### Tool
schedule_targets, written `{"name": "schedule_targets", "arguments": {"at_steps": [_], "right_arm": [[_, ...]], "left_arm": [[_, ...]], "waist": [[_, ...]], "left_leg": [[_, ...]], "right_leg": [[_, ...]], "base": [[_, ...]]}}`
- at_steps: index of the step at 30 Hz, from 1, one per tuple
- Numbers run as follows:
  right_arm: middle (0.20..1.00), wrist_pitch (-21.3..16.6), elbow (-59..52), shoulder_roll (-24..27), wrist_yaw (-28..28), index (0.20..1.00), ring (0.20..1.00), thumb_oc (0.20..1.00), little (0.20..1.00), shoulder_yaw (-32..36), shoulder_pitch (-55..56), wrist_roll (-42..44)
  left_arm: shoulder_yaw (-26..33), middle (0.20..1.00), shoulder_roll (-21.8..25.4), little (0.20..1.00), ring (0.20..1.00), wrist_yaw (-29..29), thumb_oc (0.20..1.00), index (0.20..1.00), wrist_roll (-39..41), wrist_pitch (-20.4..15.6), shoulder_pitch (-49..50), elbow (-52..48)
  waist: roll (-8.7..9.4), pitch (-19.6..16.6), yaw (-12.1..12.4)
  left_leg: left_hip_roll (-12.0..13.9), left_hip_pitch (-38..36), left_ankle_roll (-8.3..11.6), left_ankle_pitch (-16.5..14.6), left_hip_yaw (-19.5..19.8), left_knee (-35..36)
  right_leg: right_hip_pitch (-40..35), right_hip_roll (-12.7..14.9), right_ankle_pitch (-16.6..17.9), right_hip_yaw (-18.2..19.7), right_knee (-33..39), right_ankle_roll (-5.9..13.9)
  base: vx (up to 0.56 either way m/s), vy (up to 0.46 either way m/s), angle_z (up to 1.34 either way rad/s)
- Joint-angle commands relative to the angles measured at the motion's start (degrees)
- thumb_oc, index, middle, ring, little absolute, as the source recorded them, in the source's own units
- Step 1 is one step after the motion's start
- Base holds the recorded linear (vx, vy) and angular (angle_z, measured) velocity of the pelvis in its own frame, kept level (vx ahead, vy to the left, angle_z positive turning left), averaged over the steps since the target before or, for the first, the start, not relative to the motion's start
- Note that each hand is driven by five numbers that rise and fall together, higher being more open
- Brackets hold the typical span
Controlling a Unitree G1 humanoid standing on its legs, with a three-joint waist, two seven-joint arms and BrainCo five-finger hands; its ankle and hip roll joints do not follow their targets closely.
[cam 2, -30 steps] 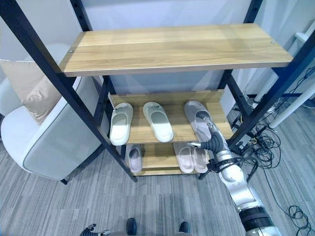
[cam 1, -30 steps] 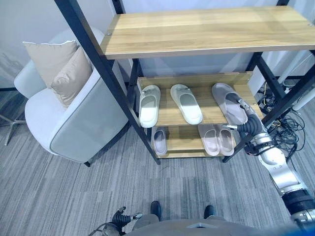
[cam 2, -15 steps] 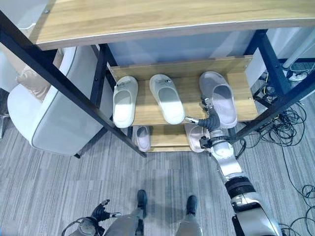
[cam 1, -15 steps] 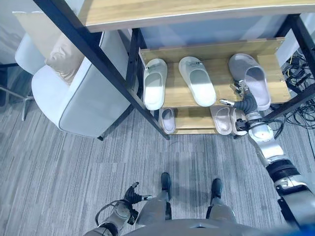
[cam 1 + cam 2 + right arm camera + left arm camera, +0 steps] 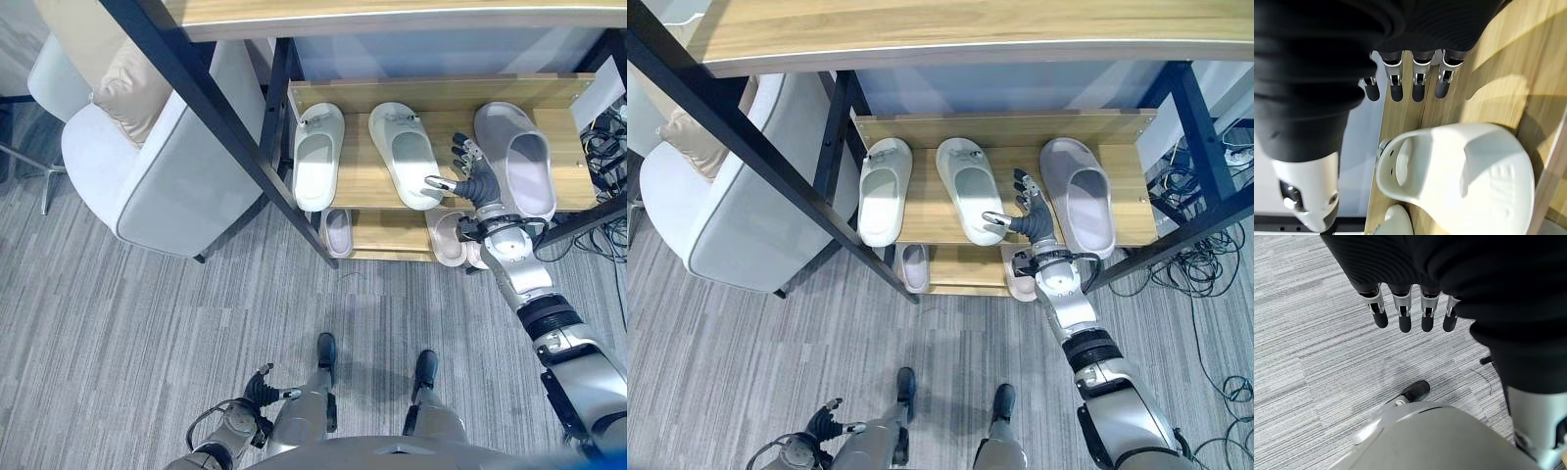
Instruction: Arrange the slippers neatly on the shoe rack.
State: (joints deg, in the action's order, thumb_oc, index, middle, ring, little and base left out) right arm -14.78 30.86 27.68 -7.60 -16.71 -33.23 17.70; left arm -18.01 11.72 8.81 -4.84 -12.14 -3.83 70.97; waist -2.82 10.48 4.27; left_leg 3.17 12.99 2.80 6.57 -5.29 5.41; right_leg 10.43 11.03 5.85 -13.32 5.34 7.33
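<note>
**Grey slipper set down, white pair left to straighten**

Grey carpet (image 5: 118, 323) lies nearest, and the left hand (image 5: 263, 386) hangs idle low over it, fingers relaxed and holding nothing. Further out, the right hand (image 5: 1029, 211) reaches to the front of the shoe rack's middle shelf (image 5: 931, 211), fingers spread straight and thumb out, empty, in the gap between the right white slipper (image 5: 972, 189) and the grey slipper (image 5: 1080, 194). The grey one lies flat at the shelf's right end, toe to the back, apart from the hand. The left white slipper (image 5: 882, 189) and its mate lie side by side but sit slightly wider apart at the heels, so that pair looks not quite squared up. Below, on the bottom shelf, a small pinkish slipper (image 5: 338, 231) sits to the left and more pale slippers (image 5: 449, 235) to the right, partly hidden by the arm. By my reading, most placing is done; the grey slipper has no partner beside it, and tidying remains. An armchair (image 5: 167, 186) with cushions stands left of the rack.
</note>
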Motion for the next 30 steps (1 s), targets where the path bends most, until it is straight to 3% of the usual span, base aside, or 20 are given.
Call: {"name": "schedule_targets", "arguments": {"at_steps": [1,22,30], "right_arm": [[1.0,-0.9,0.2,1.1,0.3,1.0,1.0,1.0,1.0,-0.4,-4.4,2.9],[1.0,-0.5,3.2,-3.9,-1.1,1.0,1.0,1.0,1.0,-1.3,-8.5,6.3],[1.0,-0.9,1.0,-11.0,-6.2,1.0,1.0,1.0,1.0,3.1,-1.6,9.6]], "left_arm": [[-3.4,1.0,0.2,1.0,1.0,0.3,1.0,1.0,2.4,-0.5,-2.5,3.3],[-3.3,1.0,1.2,1.0,1.0,1.4,1.0,1.0,3.8,0.0,-2.8,3.4],[-4.0,1.0,0.3,1.0,1.0,2.8,1.0,1.0,4.4,0.8,-4.6,2.4]], "waist": [[0.84,-0.5,1.6],[1.37,1.0,4.1],[2.62,1.3,3.9]], "left_leg": [[2.2,0.9,4.62,-2.5,3.1,-0.4],[1.9,3.2,4.69,-1.9,4.8,-0.4],[1.3,2.9,4.22,-2.6,5.7,-0.4]], "right_leg": [[-3.8,2.6,-3.8,1.7,-0.3,3.75],[-2.7,2.5,-3.8,0.1,-0.3,3.83],[-3.9,2.9,-3.9,-0.8,-0.3,3.97]], "base": [[0.0,0.0,0.0],[0.0,0.005,0.03],[0.0,0.021,0.06]]}}
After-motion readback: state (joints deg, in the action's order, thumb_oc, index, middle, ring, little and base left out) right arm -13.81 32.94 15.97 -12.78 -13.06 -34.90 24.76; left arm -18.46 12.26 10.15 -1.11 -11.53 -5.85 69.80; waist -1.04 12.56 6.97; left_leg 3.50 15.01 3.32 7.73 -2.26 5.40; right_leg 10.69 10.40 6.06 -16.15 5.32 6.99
